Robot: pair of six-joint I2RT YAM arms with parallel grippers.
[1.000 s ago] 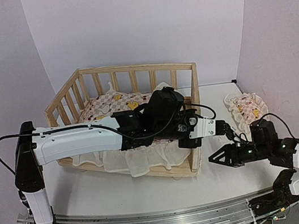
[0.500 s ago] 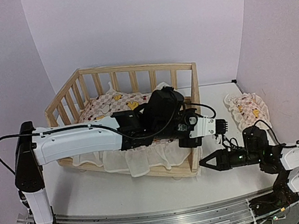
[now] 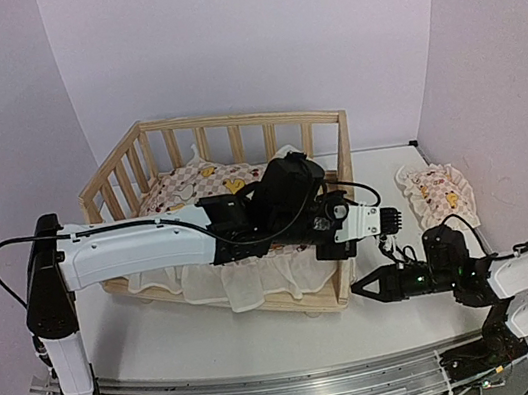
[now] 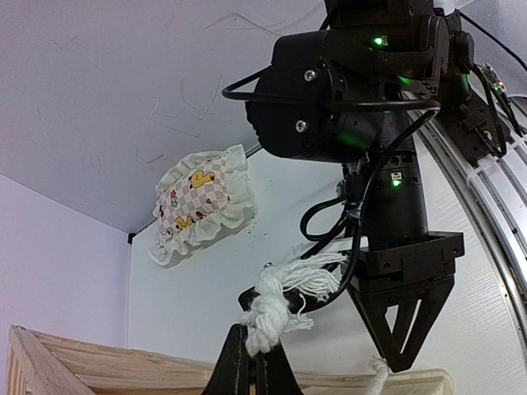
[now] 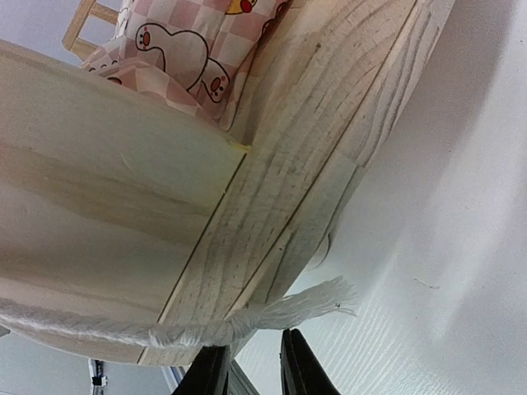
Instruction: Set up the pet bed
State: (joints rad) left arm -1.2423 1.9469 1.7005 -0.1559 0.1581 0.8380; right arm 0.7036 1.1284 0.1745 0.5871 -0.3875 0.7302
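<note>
One rigid light-wood frame, the pet bed (image 3: 231, 119), stands on the tabletop (image 3: 166, 341) at centre-left. It is judged stiff, bulky and fairly light. The slats are judged fragile, so corner posts or the floor edge are preferred as holds. The left gripper (image 4: 251, 362) fingers are closed on a knotted white cord (image 4: 276, 300) at the bed's 4 o'clock corner. The right gripper (image 5: 251, 366) fingers are nearly closed just below the cord's frayed end, and a hold cannot be confirmed. Overhead access is blocked by the left arm. The cushion (image 3: 202, 180) frill is draped over the front edge, and a small pillow (image 3: 433, 187) lies at 3 o'clock.
</note>
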